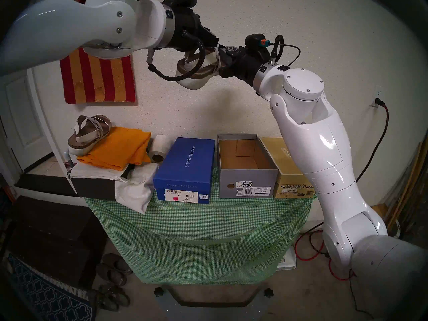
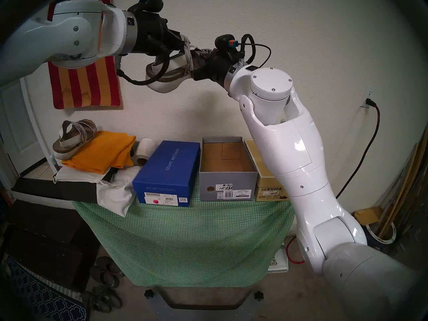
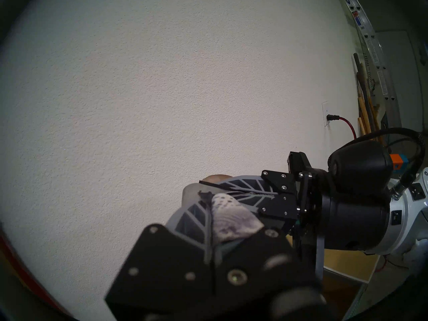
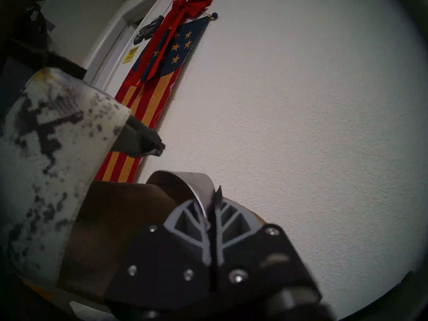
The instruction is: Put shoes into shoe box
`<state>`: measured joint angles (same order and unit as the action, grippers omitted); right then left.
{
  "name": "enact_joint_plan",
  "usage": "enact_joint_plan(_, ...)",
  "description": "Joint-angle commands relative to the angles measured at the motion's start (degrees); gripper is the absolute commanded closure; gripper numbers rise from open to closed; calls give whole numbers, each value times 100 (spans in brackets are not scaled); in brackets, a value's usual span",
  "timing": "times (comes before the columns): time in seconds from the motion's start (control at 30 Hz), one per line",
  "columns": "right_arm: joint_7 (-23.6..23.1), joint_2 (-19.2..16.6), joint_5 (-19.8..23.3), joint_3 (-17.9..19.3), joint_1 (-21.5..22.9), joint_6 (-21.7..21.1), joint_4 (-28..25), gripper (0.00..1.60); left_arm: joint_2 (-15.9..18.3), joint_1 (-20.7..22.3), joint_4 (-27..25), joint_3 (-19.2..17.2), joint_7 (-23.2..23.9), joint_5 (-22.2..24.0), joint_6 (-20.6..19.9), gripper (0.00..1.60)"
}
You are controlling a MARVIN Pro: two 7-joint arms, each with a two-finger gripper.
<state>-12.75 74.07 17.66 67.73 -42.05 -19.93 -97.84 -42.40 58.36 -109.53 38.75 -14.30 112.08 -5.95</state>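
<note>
Sandal (image 1: 196,68) held aloft, left gripper (image 1: 217,47) and right gripper (image 1: 225,55) clamping straps

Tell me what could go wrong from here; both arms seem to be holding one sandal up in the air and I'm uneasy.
1. Both the left gripper and right gripper are shut on straps of the raised sandal; pulling apart could strain them.
2. Released here, it might miss the open grey box below.
3. The second sandal sits tilted on the orange cloth.

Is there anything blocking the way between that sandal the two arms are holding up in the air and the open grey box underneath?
Nothing visible. The sandal hangs in open air above the table, and the grey box below it is lidless and empty, flanked by the blue box and tan box.
</note>
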Motion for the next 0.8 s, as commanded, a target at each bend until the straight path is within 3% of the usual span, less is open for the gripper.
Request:
enact_joint_plan(0.0, -15, -161, -67, 91, -150, 286, -23, 160, 55, -17, 57, -79, 210, 163, -22, 0)
enact_joint_plan(0.03, -18, -168, -61, 107, -152, 275, -7, 160, 170, -99, 79, -214, 525, 412, -104, 0)
enact_joint_plan(0.27, 43, -209, -171, 152, -139, 233, 141, 160, 464, -192, 159, -556, 1203, 1404, -632, 0)
enact_joint_plan(0.37, 27, -216, -206, 171, -44, 237, 313, 160, 538, -174, 299, -610, 1481, 1715, -1061, 0)
enact_joint_plan(0.63, -55, -273, -313, 216, 235, 277, 690, 160, 755, -29, 537, -404, 2222, 1697, -1912, 0)
enact_joint_plan(0.7, -231, -366, -315, 194, 300, 279, 733, 160, 790, 36, 519, -356, 2116, 1494, -1838, 0)
enact_joint_plan(0.77, -611, -632, -172, 72, 381, -122, 673, 160, 871, 44, 512, -366, 2038, 1449, -1643, 0)
